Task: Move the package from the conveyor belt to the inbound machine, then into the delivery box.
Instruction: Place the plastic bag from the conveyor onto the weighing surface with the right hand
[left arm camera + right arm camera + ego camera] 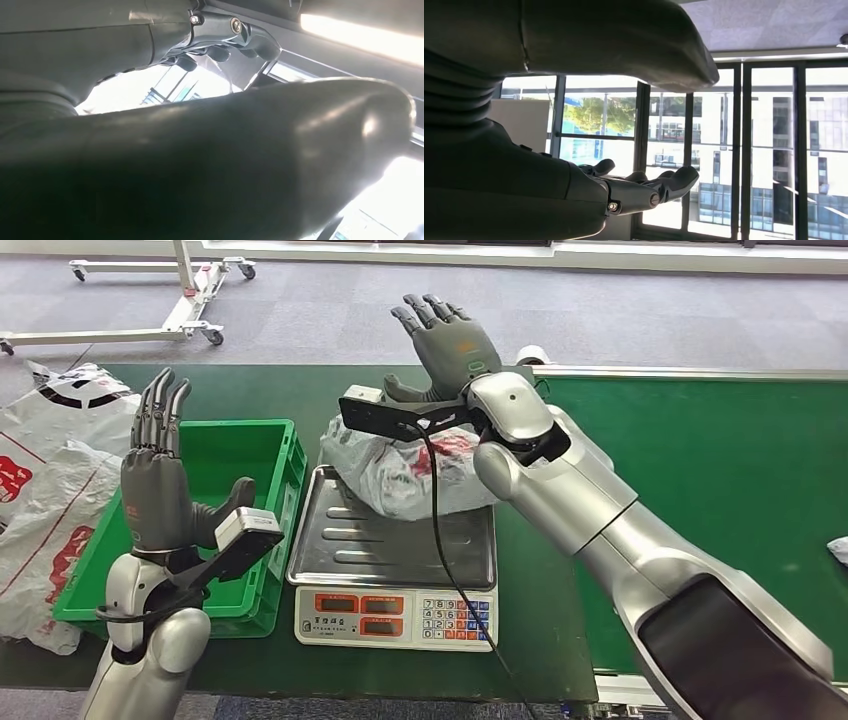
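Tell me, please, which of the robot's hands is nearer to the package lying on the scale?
The right hand: it is raised, open, just behind the package. The left hand is raised, open, over the green bin beside the scale.

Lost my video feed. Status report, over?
Left hand and right hand raised, open, holding nothing. Package on scale tray. Green bin alongside, path unobstructed.

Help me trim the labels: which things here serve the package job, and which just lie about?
Job: package on the weighing scale; green conveyor belt; green crate; left hand; right hand.
Lying about: plastic bags beside the crate; wheeled stand.
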Robot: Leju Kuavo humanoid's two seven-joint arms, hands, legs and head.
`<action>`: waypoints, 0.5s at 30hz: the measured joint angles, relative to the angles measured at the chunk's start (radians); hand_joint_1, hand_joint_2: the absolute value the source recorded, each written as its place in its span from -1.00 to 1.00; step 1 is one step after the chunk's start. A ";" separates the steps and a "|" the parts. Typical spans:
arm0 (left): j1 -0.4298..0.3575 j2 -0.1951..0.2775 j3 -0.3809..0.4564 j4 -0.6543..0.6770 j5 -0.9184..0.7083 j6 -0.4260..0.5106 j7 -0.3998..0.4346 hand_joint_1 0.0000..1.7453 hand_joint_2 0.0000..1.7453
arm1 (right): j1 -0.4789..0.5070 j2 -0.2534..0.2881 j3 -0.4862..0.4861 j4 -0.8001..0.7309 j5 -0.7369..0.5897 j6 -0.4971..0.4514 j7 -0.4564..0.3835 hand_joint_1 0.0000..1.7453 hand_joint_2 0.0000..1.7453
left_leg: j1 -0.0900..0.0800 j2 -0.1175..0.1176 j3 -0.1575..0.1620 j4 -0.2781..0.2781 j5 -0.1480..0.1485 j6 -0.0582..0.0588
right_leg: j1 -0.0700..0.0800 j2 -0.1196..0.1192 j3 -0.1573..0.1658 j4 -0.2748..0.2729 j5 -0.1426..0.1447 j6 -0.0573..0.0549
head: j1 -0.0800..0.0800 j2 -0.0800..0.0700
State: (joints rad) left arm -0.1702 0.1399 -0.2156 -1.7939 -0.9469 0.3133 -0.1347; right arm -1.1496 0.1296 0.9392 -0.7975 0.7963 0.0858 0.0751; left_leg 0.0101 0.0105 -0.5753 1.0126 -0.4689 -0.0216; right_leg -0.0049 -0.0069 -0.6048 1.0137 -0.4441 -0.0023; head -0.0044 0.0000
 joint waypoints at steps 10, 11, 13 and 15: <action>0.005 0.025 0.015 0.008 0.070 0.008 -0.046 -1.00 -1.00 | -0.140 -0.083 -0.075 -0.012 -0.149 0.141 0.012 -1.00 -1.00 | 0.000 0.000 0.000 0.000 0.000 0.000 | 0.000 0.000 0.000 0.000 0.000 0.000 | 0.000 0.000; 0.005 0.026 0.016 0.009 0.074 0.009 -0.050 -1.00 -1.00 | -0.145 -0.088 -0.079 -0.012 -0.167 0.156 0.010 -1.00 -1.00 | 0.000 0.000 0.000 0.000 0.000 0.000 | 0.000 0.000 0.000 0.000 0.000 0.000 | 0.000 0.000; 0.005 0.028 0.016 0.010 0.081 0.010 -0.056 -1.00 -1.00 | -0.153 -0.097 -0.085 -0.012 -0.196 0.180 0.007 -1.00 -1.00 | 0.000 -0.001 0.000 0.000 0.000 0.000 | 0.000 0.000 0.000 0.000 0.000 0.000 | 0.000 0.000; 0.004 0.030 0.016 0.011 0.083 0.009 -0.057 -1.00 -1.00 | -0.160 -0.104 -0.086 -0.012 -0.209 0.190 0.007 -1.00 -1.00 | 0.000 0.000 0.000 0.000 0.000 0.000 | 0.000 0.000 0.000 0.000 0.000 0.000 | 0.000 0.000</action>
State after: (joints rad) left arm -0.1662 0.1702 -0.1995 -1.7830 -0.8644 0.3227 -0.1921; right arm -1.3098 0.0257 0.8536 -0.8095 0.5868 0.2756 0.0823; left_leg 0.0100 0.0103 -0.5754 1.0127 -0.4685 -0.0219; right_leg -0.0050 -0.0072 -0.6046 1.0137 -0.4439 -0.0024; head -0.0042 0.0000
